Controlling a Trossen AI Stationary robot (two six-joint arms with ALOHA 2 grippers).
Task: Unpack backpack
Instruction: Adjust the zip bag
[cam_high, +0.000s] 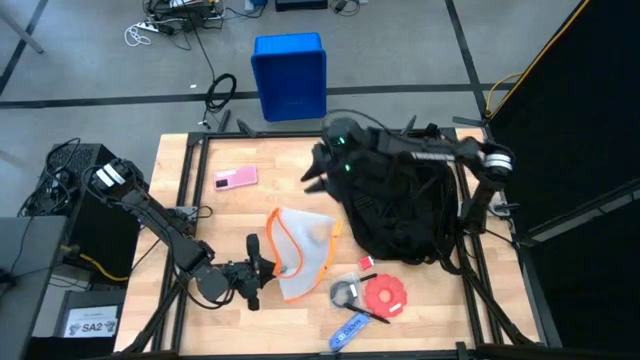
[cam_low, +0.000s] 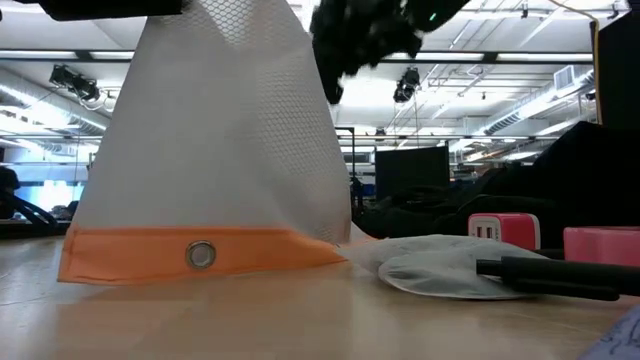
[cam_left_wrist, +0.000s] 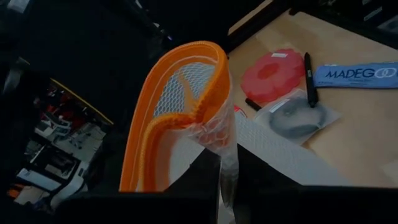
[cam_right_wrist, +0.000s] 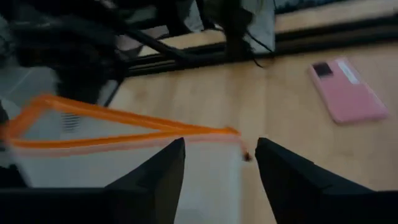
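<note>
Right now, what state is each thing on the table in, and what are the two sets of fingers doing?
Backpack: slumped on the table's right side, no fingers on it.
Mesh pouch: orange-trimmed, held up at one edge.
Left gripper: fingers shut on the mesh pouch.
Right gripper: fingers apart, holding nothing, beside the backpack.
Pink phone: lying flat.
Red disc: lying flat.
Blue packet: lying flat near the front edge.

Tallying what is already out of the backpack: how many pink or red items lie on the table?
3 in the high view: a pink phone-like slab near the table's far left, a red round disc at the near edge, in front of the backpack, and a small red block beside the disc. More may be hidden inside.
</note>
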